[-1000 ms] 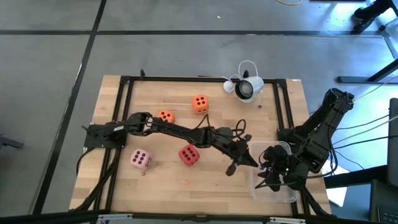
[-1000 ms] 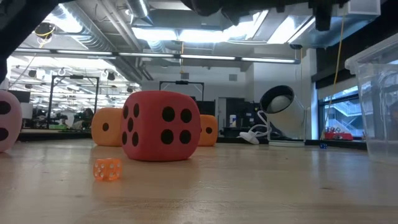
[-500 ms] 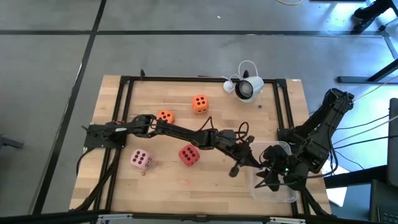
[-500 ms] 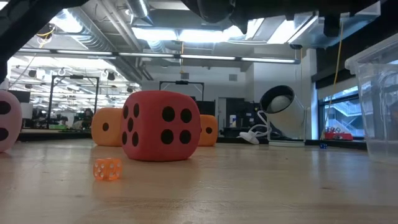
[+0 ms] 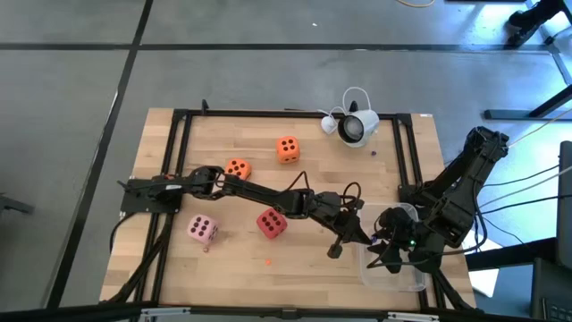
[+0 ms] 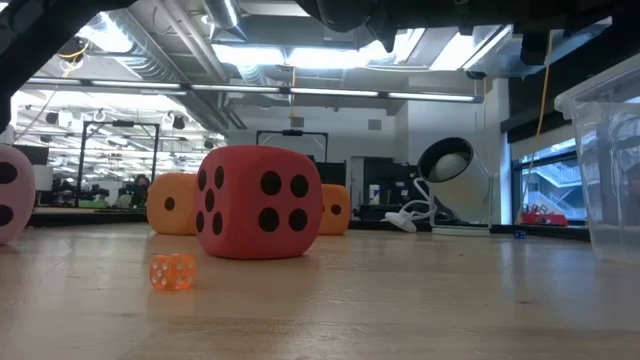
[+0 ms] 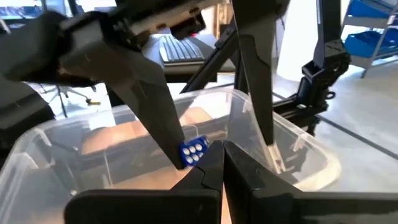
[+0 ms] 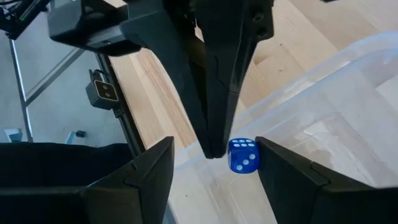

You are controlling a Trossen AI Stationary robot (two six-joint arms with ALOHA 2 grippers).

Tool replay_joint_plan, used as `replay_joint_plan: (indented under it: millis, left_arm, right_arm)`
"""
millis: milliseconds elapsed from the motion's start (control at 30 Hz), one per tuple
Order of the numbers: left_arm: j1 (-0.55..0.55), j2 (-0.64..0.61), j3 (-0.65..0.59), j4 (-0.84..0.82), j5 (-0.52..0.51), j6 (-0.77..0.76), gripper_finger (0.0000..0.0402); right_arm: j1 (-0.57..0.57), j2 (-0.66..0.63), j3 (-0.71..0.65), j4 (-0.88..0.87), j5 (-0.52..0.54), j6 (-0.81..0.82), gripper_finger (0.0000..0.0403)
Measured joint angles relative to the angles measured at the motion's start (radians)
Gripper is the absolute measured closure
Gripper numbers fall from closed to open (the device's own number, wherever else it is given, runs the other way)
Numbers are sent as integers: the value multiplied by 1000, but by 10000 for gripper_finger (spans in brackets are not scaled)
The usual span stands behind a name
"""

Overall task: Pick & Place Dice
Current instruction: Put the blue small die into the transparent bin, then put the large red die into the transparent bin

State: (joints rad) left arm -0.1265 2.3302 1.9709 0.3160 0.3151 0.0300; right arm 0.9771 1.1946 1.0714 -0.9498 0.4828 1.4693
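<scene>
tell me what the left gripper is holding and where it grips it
The left gripper is shut and holds nothing, over the clear plastic bin. The right gripper is open and has a small blue die against one fingertip.

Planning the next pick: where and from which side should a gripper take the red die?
Probably from above, pinching two opposite flat side faces of the red die. It sits flat on the table, turned diagonally, so rotate the fingers to match; its sides look clear.

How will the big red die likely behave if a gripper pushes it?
The red die rests flat on a broad face, so it probably slides or tips, not rolls. Its rounded, matte look suggests soft and light.
</scene>
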Motion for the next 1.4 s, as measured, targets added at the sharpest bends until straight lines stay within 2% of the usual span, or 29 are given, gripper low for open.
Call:
replay_joint_plan:
  millis: [500,800,1400]
  left_arm:
    - [3,0,0,64,-9,-8,398]
    - [2,7,0,66,-1,-11,398]
    - [-2,24,-2,43,-7,-20,398]
  right_arm:
    - [0,0,0,34,-29,-11,183]
    - [0,-2,0,91,-6,-41,183]
    - [0,-7,2,54,-12,1,183]
